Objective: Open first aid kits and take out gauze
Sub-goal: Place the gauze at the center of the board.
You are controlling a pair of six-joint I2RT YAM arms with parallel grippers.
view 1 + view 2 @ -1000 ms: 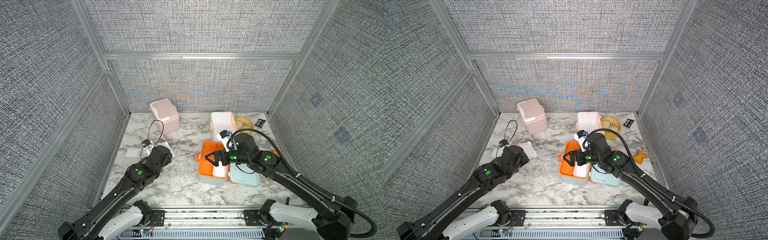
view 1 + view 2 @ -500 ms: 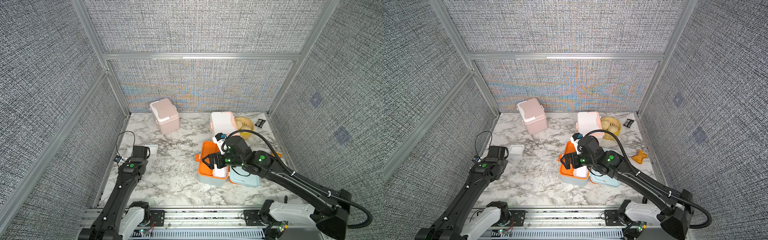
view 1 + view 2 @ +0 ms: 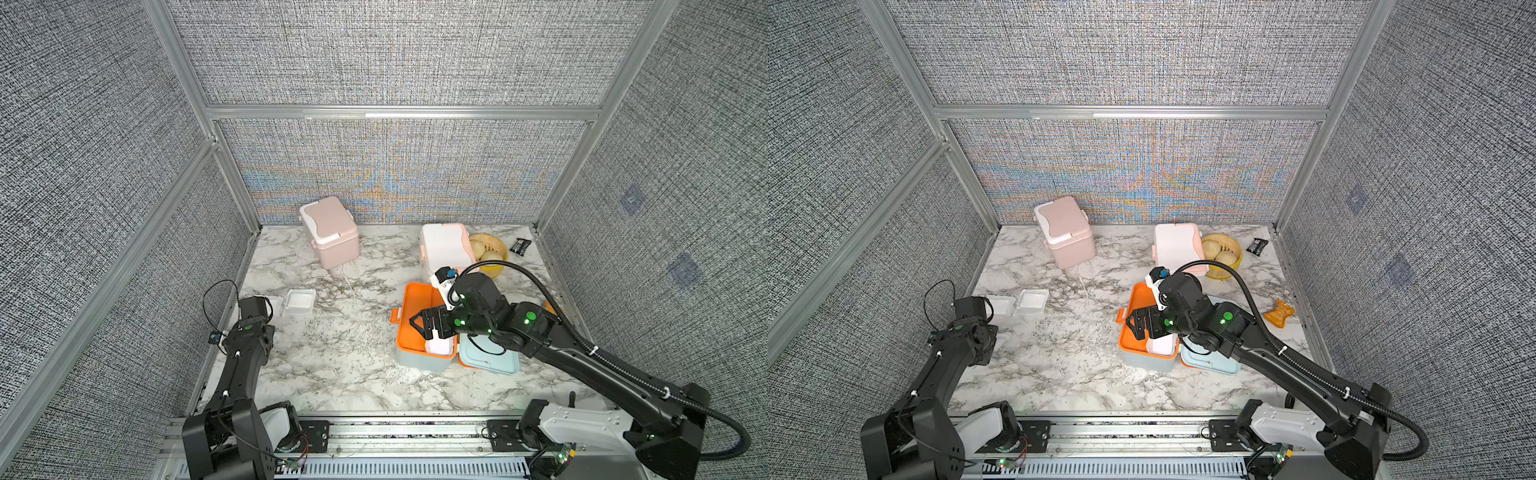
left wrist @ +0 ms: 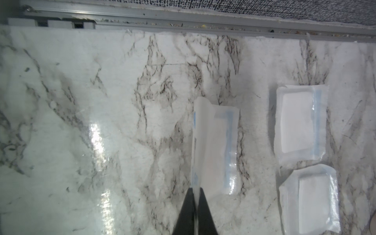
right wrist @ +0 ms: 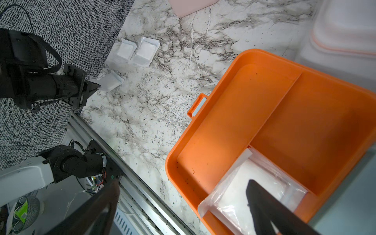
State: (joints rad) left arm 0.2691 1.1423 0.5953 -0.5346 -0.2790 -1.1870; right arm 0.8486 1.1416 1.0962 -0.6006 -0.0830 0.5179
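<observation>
Over orange tray [image 5: 234, 105], right hand [image 3: 424, 326] gapes above gauze [image 5: 230, 189]: looks light, limp, slick; pinch wrapper edge. Meanwhile left hand [image 4: 195, 191] clamps another packet [image 4: 213, 146].

left fingers [image 4: 188, 211] pinched, right fingers [image 5: 264, 203] spread

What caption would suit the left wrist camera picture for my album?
Shut black left gripper pinching a clear-wrapped white gauze pad, two more lying on marble tabletop.

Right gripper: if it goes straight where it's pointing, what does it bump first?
The right gripper would probably meet the left side of the orange tray first; depth is unclear.
</observation>
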